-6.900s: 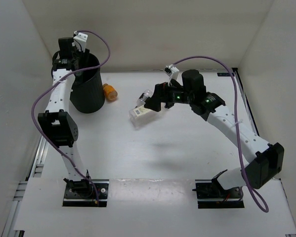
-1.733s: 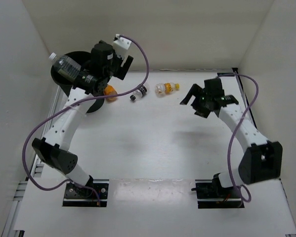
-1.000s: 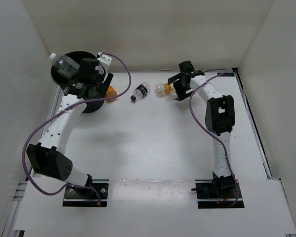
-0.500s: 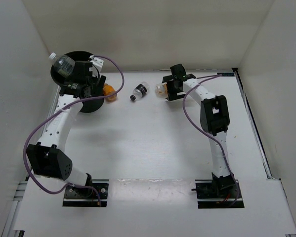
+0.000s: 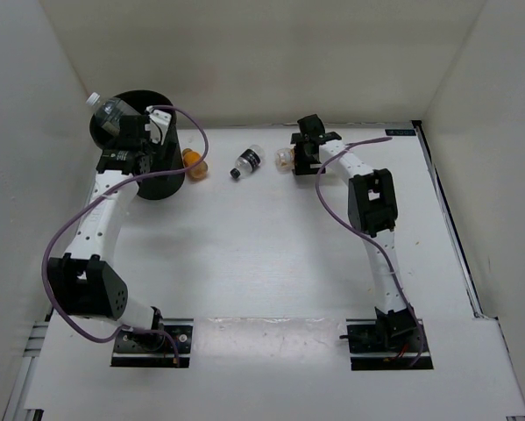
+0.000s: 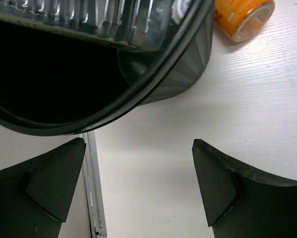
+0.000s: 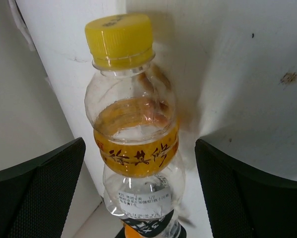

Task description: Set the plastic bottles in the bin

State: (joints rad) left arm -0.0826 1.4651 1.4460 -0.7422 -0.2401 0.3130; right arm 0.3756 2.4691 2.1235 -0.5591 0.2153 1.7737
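Observation:
The black ribbed bin [image 5: 154,178] stands at the far left. A clear plastic bottle [image 5: 109,111] lies tilted across its rim [image 6: 153,74], and shows as ribbed clear plastic [image 6: 103,17] in the left wrist view. My left gripper [image 5: 126,151] hangs open beside the bin, nothing between its fingers [image 6: 54,183]. A stubby orange bottle [image 5: 193,163] lies right of the bin, then a dark-labelled bottle [image 5: 247,162]. A yellow-orange-capped bottle [image 7: 133,148] lies on the table between my right gripper's [image 5: 299,151] open jaws, with a gap on each side.
A metal rail [image 6: 94,198] runs along the table's left edge below the bin. White enclosure walls stand close behind the bottles and on both sides. The right arm reaches far across the back of the table.
My right gripper has slid left along the back wall and now straddles the capped bottle, jaws narrowing. The left gripper has drawn back over the bin, leaving the clear bottle on its rim.

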